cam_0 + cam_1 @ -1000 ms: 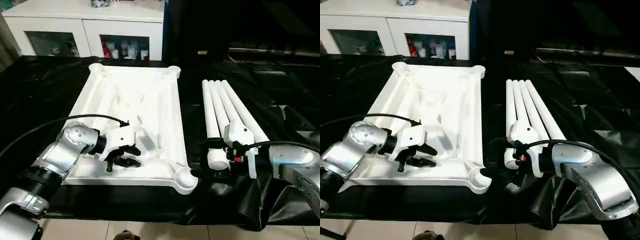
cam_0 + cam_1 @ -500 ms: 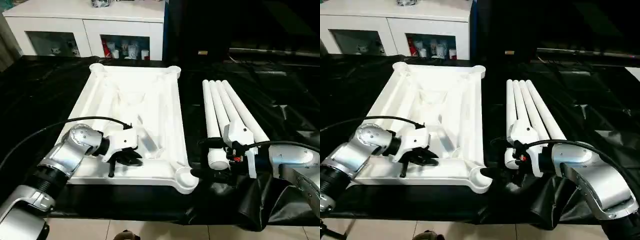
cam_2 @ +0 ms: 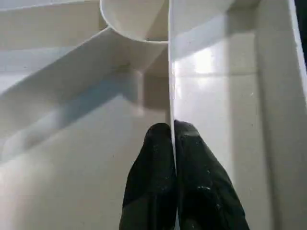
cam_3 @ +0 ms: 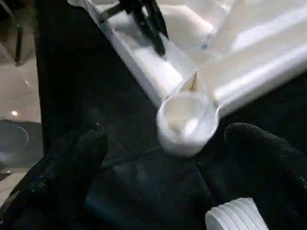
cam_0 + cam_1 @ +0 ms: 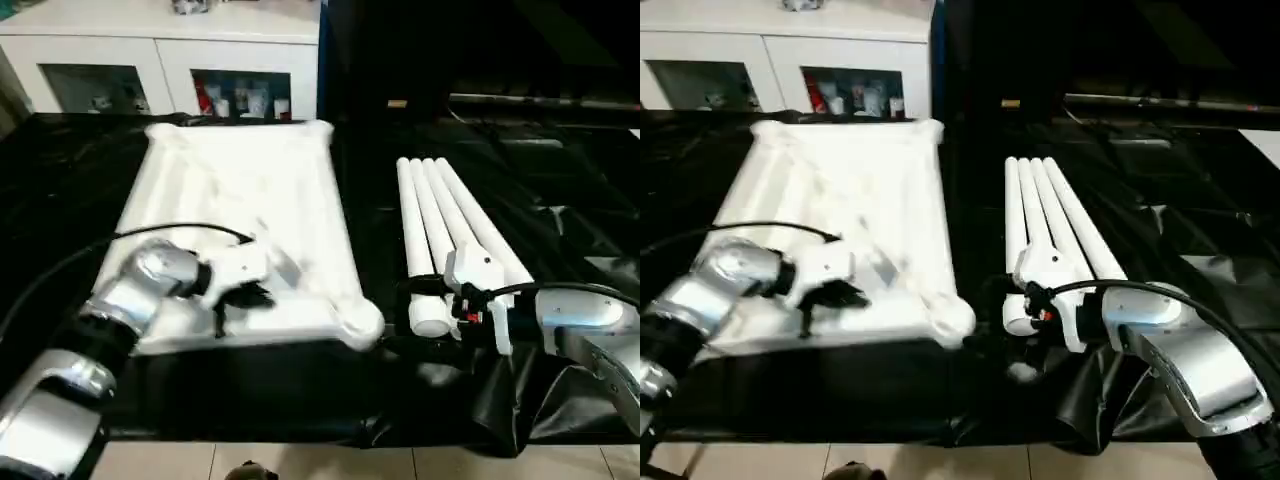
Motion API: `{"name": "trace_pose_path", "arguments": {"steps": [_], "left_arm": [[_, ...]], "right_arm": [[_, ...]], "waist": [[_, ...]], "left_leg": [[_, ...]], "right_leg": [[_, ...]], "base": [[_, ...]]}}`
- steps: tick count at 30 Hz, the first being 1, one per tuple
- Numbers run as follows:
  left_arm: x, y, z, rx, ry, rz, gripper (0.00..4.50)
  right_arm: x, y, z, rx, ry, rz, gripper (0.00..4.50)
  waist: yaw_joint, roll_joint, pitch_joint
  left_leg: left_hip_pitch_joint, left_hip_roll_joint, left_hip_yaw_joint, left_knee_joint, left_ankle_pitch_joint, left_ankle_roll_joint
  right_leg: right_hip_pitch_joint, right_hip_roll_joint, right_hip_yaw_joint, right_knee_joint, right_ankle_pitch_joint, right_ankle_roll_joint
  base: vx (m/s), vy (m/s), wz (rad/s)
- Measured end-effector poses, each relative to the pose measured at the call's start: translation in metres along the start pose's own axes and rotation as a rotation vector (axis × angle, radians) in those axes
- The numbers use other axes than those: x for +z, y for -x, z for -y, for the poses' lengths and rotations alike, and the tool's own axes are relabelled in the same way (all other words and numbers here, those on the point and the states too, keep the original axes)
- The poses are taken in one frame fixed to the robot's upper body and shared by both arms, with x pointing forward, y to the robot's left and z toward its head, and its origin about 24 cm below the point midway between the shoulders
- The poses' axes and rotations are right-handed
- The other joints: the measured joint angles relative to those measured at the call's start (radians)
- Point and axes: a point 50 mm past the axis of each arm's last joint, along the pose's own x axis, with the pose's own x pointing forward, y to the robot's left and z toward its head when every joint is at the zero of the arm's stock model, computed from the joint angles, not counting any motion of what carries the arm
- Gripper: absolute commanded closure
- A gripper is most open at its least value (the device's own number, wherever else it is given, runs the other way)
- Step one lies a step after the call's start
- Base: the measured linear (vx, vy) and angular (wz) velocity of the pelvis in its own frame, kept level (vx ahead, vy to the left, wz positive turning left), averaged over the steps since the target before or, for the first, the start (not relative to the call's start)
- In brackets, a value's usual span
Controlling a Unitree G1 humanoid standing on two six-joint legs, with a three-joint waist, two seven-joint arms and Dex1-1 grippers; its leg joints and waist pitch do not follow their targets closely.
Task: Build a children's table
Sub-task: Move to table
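The white tabletop (image 5: 240,190) lies underside up on the black-covered table, its near edge raised off the cover. My left gripper (image 5: 245,298) is inside it near the front rim, shut on a thin upright rib (image 3: 170,62); the fingertips (image 3: 158,139) pinch it below a round socket (image 3: 132,19). Four white legs (image 5: 450,220) lie side by side to the right. My right gripper (image 4: 167,134) is open, its fingers spread wide on either side of the near right corner socket (image 4: 187,122), without touching it. A leg's threaded end (image 4: 235,215) sits by one finger.
A white cabinet with glass doors (image 5: 170,60) stands behind the table. The black cover (image 5: 560,250) is wrinkled at the right and hangs over the front edge (image 5: 300,420). A cable (image 5: 150,235) runs from my left wrist across the tabletop.
My left gripper has closed on the rib, and the tabletop has shifted left with its near edge lifted. The right gripper and the legs have stayed put; the camera shifted slightly.
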Motion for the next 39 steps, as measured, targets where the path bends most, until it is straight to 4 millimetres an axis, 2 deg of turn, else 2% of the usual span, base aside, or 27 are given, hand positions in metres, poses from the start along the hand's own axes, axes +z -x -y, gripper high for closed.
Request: {"name": "trace_pose_path", "arguments": {"steps": [4, 6, 9, 13, 17, 20, 21, 22, 24, 25, 29, 30, 34, 36, 39], "left_arm": [[-0.013, 0.014, -0.009, 0.078, 0.029, -0.032, 4.4], [-0.015, 0.019, -0.013, 0.102, 0.024, -0.041, 4.4], [-0.02, 0.024, -0.015, 0.116, 0.023, -0.049, 4.4], [-0.018, 0.023, -0.014, 0.085, 0.019, -0.03, 4.4], [-0.015, 0.019, -0.012, 0.059, 0.0, -0.007, 4.4], [-0.017, 0.02, -0.012, 0.062, -0.002, -0.012, 4.4], [-0.018, 0.02, -0.013, 0.072, -0.006, -0.023, 4.07], [-0.018, 0.021, -0.014, 0.074, 0.001, -0.029, 3.96], [-0.015, 0.024, -0.017, 0.076, 0.007, -0.026, 3.96], [-0.011, 0.03, -0.02, 0.084, 0.003, -0.005, 3.67], [0.007, 0.053, -0.035, 0.152, -0.019, 0.072, 3.53], [0.011, 0.058, -0.037, 0.164, -0.022, 0.09, 3.38], [0.018, 0.066, -0.035, 0.161, 0.025, 0.15, 3.05], [0.019, 0.073, -0.033, 0.178, 0.05, 0.18, 2.83], [0.03, 0.084, -0.031, 0.212, 0.07, 0.253, 2.61]], "right_arm": [[0.0, 0.0, 0.0, -0.005, 0.002, 0.0, 0.0], [0.002, -0.001, -0.001, -0.013, 0.01, -0.001, 0.0], [0.006, -0.001, -0.002, -0.018, 0.019, -0.002, 0.0], [0.012, -0.001, -0.003, -0.02, 0.034, 0.0, 0.0], [0.012, -0.002, -0.002, -0.026, 0.034, 0.0, 0.0], [0.012, -0.002, -0.002, -0.027, 0.026, -0.004, 0.0], [0.012, -0.002, -0.002, -0.028, 0.024, -0.006, 0.0], [0.011, -0.002, -0.002, -0.029, 0.023, -0.007, 0.0], [0.011, -0.002, -0.002, -0.029, 0.02, -0.009, 0.0], [0.011, -0.002, -0.002, -0.029, 0.02, -0.008, 0.0], [0.011, -0.002, -0.002, -0.029, 0.019, -0.009, 0.0], [0.011, -0.002, -0.002, -0.029, 0.019, -0.009, 0.0], [0.011, -0.002, -0.002, -0.033, 0.022, 0.0, 0.0], [0.011, -0.006, 0.003, -0.092, 0.019, 0.019, 0.0], [0.009, -0.011, 0.027, -0.319, -0.013, -0.006, 0.0]], "waist": [[-0.001, 0.0, 0.0], [0.005, 0.0, 0.0], [0.01, 0.0, 0.0], [0.019, -0.001, 0.001], [0.036, -0.001, 0.001], [0.04, -0.001, 0.001], [0.039, -0.001, 0.001], [0.039, -0.002, 0.001], [0.037, -0.002, 0.001], [0.037, -0.002, 0.001], [0.036, -0.001, 0.001], [0.035, 0.0, 0.0], [0.034, 0.0, 0.0], [0.031, -0.001, 0.001], [0.028, -0.002, 0.001]], "left_leg": [[-0.004, 0.0, 0.0, 0.0, 0.0, 0.0], [-0.01, 0.0, 0.0, 0.002, 0.0, 0.001], [-0.012, 0.0, 0.0, 0.003, 0.0, 0.001], [-0.012, 0.0, 0.001, 0.004, 0.0, 0.001], [-0.012, 0.001, 0.002, 0.005, 0.0, 0.001], [-0.011, 0.001, 0.002, 0.006, 0.0, 0.001], [-0.011, 0.001, 0.002, 0.006, 0.0, 0.001], [-0.011, 0.001, 0.002, 0.007, 0.0, 0.001], [-0.011, 0.001, 0.002, 0.007, 0.0, 0.001], [-0.01, 0.001, 0.002, 0.007, 0.0, 0.001], [-0.008, 0.001, 0.002, 0.007, 0.0, 0.0], [-0.007, 0.001, 0.002, 0.007, 0.0, 0.0], [-0.007, 0.001, 0.002, 0.006, 0.0, 0.0], [-0.007, 0.002, 0.002, 0.006, 0.0, -0.001], [-0.008, 0.002, 0.003, 0.006, 0.001, -0.002]], "right_leg": [[-0.003, 0.0, 0.0, -0.003, 0.0, 0.0], [-0.009, 0.0, 0.0, -0.002, 0.0, 0.0], [-0.011, 0.0, 0.0, -0.001, 0.0, 0.0], [-0.011, 0.0, 0.0, 0.0, 0.0, 0.0], [-0.011, -0.001, 0.0, 0.002, 0.0, 0.0], [-0.011, -0.001, 0.0, 0.004, 0.0, 0.0], [-0.011, -0.001, 0.0, 0.005, 0.0, 0.0], [-0.011, -0.001, 0.0, 0.005, 0.0, 0.0], [-0.011, -0.001, 0.0, 0.006, 0.0, 0.0], [-0.011, -0.001, 0.0, 0.006, 0.0, 0.0], [-0.01, -0.001, 0.0, 0.007, 0.0, -0.001], [-0.009, -0.001, 0.001, 0.007, 0.0, -0.001], [-0.01, -0.001, 0.001, 0.007, 0.0, -0.001], [-0.01, -0.001, 0.0, 0.008, 0.0, -0.001], [-0.012, -0.001, 0.0, 0.008, 0.001, -0.003]], "base": [[0.0, 0.0, 0.0], [0.0, 0.0, 0.0], [0.0, 0.0, 0.0], [0.0, 0.0, 0.0], [0.0, 0.0, 0.0], [0.0, 0.0, 0.0], [0.0, 0.0, 0.0], [0.0, 0.0, 0.0], [0.0, 0.0, 0.0], [0.0, 0.0, 0.0], [0.0, 0.0, 0.0], [0.0, 0.0, 0.0], [0.0, 0.0, 0.0], [0.0, 0.0, 0.0], [0.0, 0.0, 0.0]]}}
